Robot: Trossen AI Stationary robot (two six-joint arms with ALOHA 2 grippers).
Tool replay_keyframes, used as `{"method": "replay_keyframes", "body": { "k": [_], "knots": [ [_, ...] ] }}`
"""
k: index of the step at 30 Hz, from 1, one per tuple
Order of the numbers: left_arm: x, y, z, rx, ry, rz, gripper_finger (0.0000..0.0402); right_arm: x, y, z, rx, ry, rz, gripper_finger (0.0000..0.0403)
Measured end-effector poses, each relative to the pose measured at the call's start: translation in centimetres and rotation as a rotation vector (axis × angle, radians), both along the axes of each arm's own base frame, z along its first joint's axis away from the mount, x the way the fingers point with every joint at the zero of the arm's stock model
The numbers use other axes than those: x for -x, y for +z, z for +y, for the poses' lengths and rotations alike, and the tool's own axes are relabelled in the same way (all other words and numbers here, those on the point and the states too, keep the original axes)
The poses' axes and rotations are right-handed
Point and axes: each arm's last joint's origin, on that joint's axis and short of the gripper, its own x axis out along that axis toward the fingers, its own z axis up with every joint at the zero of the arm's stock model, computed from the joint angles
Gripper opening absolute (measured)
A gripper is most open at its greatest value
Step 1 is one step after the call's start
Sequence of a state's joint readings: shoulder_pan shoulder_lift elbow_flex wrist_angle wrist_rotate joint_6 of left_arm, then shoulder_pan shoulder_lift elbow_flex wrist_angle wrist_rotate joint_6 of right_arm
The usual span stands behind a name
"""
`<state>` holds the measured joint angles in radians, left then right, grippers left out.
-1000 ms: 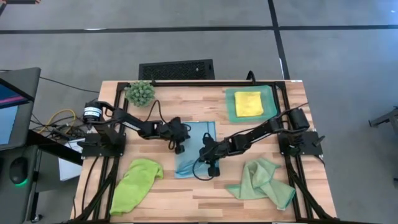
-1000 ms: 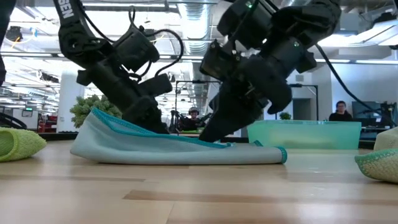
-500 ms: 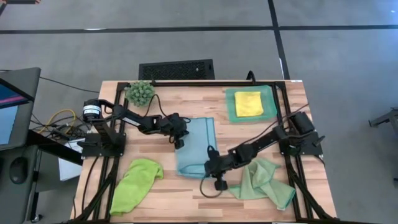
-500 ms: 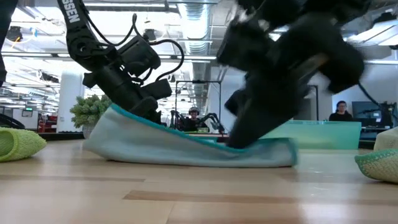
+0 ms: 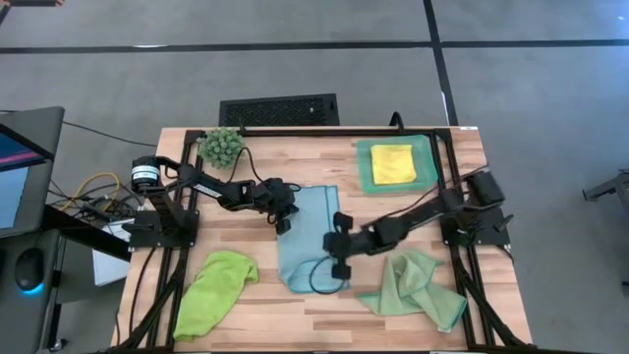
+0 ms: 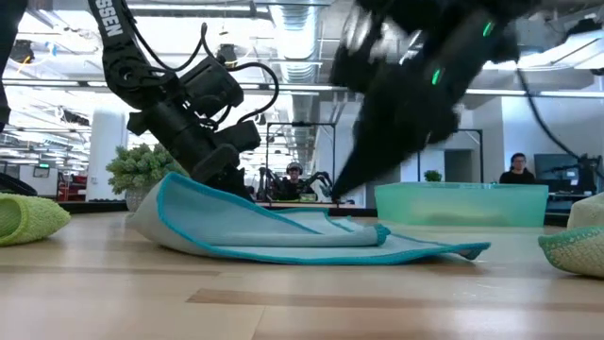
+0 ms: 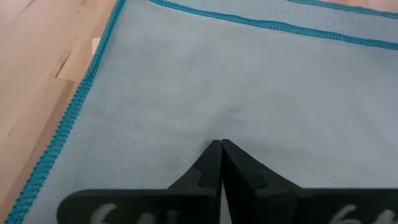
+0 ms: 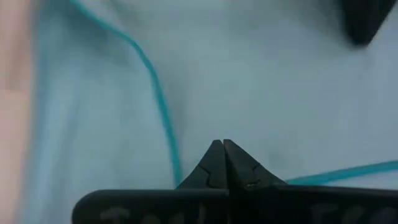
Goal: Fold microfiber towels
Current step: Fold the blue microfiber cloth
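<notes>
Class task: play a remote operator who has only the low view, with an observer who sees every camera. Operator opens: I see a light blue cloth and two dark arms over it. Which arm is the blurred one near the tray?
Observer: The high view shows it is the right arm; its right gripper is over the light blue towel.
Operator: Are its fingers open?
Observer: No. Its wrist view shows the two fingers pressed together, tips just above the towel.
Operator: And the other arm?
Observer: The left gripper is at the towel's left edge, shut too.
Operator: Anything in the tray?
Observer: A folded yellow towel lies inside it.
</notes>
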<state>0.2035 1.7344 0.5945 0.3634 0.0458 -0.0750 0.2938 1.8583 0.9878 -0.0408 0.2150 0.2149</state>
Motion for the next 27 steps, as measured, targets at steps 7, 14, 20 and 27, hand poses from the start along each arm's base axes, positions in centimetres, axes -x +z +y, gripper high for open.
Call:
{"method": "replay_keyframes", "body": {
  "k": [7,14,20,27],
  "knots": [
    [0.1,-0.1,0.0,0.009,0.004,0.008,0.0000,-1.0,-2.4,0.3,-0.081,0.082,0.006,0.0000],
    [0.1,-0.1,0.1,0.015,0.005,0.011,0.0000,0.1,-1.9,2.9,-0.122,0.139,0.026,0.0000],
    [0.3,-0.2,0.6,0.036,0.036,0.019,0.0000,1.1,-1.7,5.2,-0.178,0.211,0.039,0.0002],
    [0.4,-0.2,0.9,0.038,0.070,0.018,0.0000,2.5,1.6,5.8,-0.134,0.269,0.017,0.0002]
  ]
}}
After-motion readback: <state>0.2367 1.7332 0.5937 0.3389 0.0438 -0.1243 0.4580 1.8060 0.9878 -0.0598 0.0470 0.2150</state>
